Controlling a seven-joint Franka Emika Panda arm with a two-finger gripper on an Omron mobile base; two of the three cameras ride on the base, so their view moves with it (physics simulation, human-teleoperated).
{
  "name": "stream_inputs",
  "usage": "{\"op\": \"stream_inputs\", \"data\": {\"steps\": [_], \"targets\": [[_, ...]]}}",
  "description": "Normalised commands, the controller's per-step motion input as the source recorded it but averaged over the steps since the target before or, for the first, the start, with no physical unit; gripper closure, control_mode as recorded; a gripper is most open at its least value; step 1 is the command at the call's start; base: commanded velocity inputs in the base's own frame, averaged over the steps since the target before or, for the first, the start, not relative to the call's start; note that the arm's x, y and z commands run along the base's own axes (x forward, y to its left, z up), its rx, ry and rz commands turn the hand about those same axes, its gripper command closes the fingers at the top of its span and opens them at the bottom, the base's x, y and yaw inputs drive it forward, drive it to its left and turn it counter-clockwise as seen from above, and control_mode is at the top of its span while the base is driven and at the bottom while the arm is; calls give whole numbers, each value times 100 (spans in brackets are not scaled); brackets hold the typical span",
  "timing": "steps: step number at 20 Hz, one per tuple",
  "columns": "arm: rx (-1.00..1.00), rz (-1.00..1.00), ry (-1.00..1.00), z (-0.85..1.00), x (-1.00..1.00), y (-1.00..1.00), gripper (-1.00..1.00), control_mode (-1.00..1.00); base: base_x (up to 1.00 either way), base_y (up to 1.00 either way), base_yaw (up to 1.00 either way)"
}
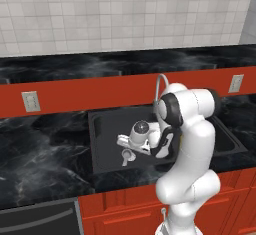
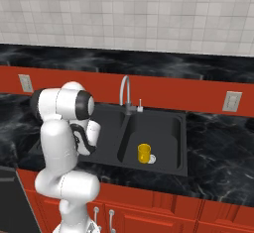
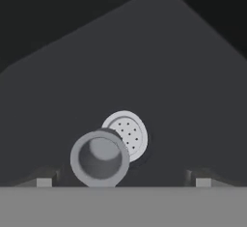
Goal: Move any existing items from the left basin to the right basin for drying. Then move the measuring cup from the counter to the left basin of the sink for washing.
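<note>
Sink (image 1: 100,129): matte black, two basins, set in the black veined counter (image 1: 45,149) above red cabinets (image 2: 158,212).

Faucet (image 2: 125,92): grey gooseneck, at the far rim over the divider.

Left basin (image 3: 144,57): the wider one. Holds the cup (image 1: 127,155) and the silver drain (image 3: 129,132).

Cup: small, silvery-grey, round. In the hand view it (image 3: 100,158) sits mouth up toward the camera, overlapping the near-left edge of the drain. It rests on the basin floor. Its handle is hidden or too small to make out.

Right basin (image 2: 163,128): the narrower one. Holds the mug (image 2: 144,153).

Mug: bright yellow, upright, near the front of the right basin, just beside that basin's drain (image 2: 152,159).

Arm (image 1: 187,144): white, bent over the sink front, wrist reaching down into the left basin.

Gripper (image 1: 128,149): low over the cup. In the hand view its two tips (image 3: 44,182) stand wide apart at either side, spread, touching nothing; the cup lies between them, closer to the left tip.

Wall outlets (image 1: 30,101): on the red backsplash, left and right of the sink.
</note>
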Motion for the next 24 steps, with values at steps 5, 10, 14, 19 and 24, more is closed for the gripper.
{"op": "stream_inputs", "data": {"steps": [5,10,14,19,24], "targets": [[0,0,0,60,0,0,-100,-100,0,0,0],[-2,0,0,67,2,0,-100,-100,0,0,0],[-4,0,1,74,12,0,-100,-100,0,0,0],[-5,0,3,75,14,0,-100,-100,0,0,0],[-6,0,5,76,14,0,-100,-100,0,0,0]]}}
